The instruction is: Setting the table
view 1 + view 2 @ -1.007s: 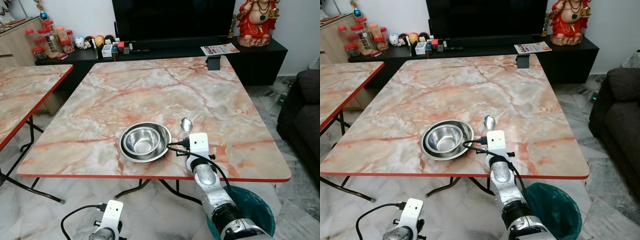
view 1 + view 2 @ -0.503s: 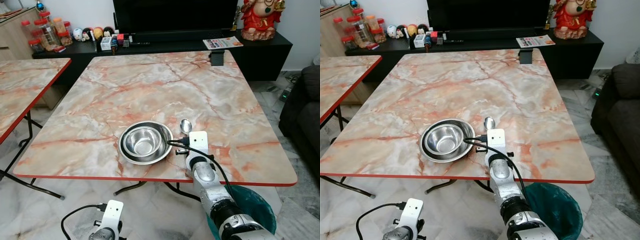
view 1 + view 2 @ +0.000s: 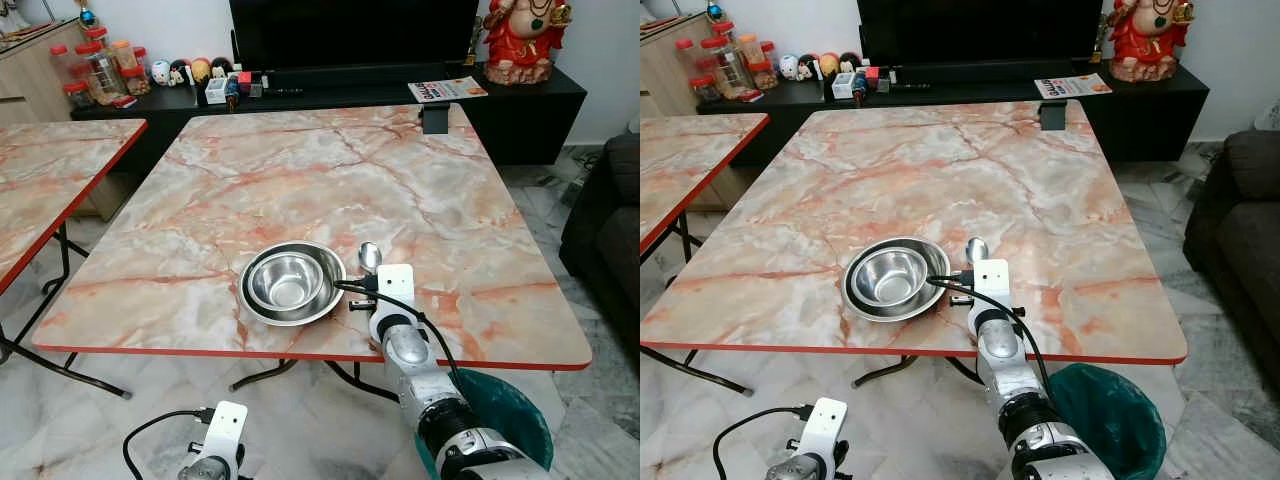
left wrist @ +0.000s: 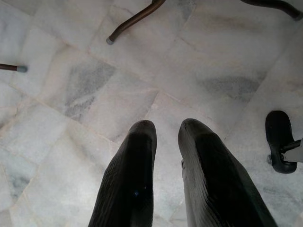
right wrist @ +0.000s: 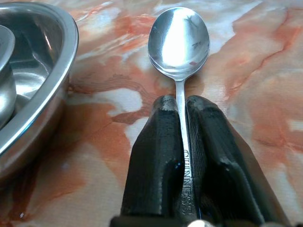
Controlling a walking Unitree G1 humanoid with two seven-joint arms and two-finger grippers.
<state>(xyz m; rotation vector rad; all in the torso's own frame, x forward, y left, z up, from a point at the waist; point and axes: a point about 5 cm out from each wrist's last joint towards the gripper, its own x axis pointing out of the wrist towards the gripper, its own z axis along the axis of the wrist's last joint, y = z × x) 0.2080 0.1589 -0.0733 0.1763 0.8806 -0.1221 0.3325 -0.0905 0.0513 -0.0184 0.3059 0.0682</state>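
A steel bowl [image 3: 291, 281] nested in a wider steel dish sits near the front edge of the marble table [image 3: 330, 190]. Just right of it lies a steel spoon [image 3: 370, 257], its bowl pointing away from me. My right gripper [image 5: 180, 101] is shut on the spoon's handle, low over the tabletop beside the dish rim [image 5: 57, 80]; the white wrist block [image 3: 394, 284] hides the fingers in the eye views. My left gripper [image 4: 166, 130] hangs idle below the table over the tiled floor, fingers nearly together with nothing between them.
A second marble table [image 3: 50, 170] stands to the left. A green bin [image 3: 505, 410] sits under the table's front right corner. A dark sofa [image 3: 615, 220] is at the right. A TV cabinet [image 3: 330, 95] with jars, figurines and a statue lines the back wall.
The camera has shifted slightly. The right gripper stays shut on the spoon beside the dish, with little real motion. The left arm has not moved.
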